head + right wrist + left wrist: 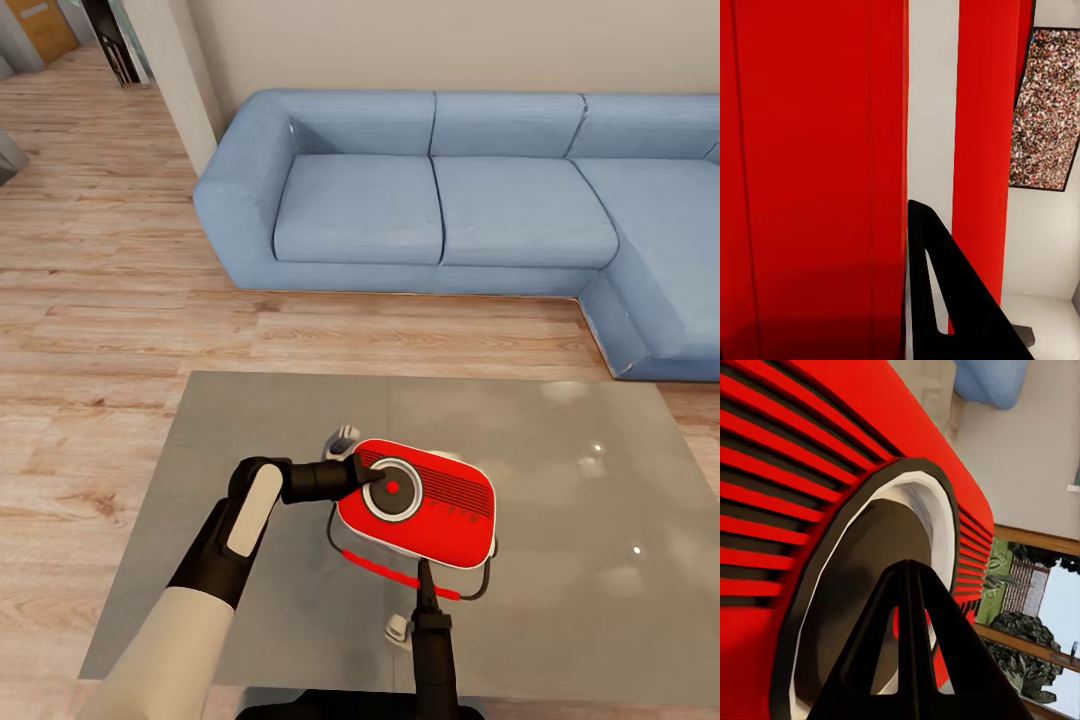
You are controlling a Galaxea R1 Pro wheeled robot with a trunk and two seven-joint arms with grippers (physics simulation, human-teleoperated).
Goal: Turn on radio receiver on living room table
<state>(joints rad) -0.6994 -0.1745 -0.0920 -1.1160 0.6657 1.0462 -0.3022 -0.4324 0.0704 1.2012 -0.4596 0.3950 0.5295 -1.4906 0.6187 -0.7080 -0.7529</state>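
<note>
Head view: The radio receiver (418,503) sits tilted above the glossy grey desk (560,480), roughly at its centre, face turned up toward the camera. The right gripper (424,572) reaches up from the near edge and past the red loop handle (395,573) to the near edge of the radio's casing; this appears to be what props the set off the desk and steadies it. Whether its fingers are clamped on the casing cannot be told here. The left gripper (372,476) comes in from the left with its tip on the round dial (392,489), just beside the red centre dot; the fingers look pressed together into one point, suited to pushing a control. A blue sofa (450,200) stands on the far side, on wood plank floor (90,330).

Left wrist view: The dial's white ring (916,499) and dark face lie directly ahead of the clenched black fingertips (911,585), beside the speaker grille (772,472).

Right wrist view: One black finger (945,292) lies against the red casing (810,180); a framed crowd photo (1044,105) hangs beyond.
</note>
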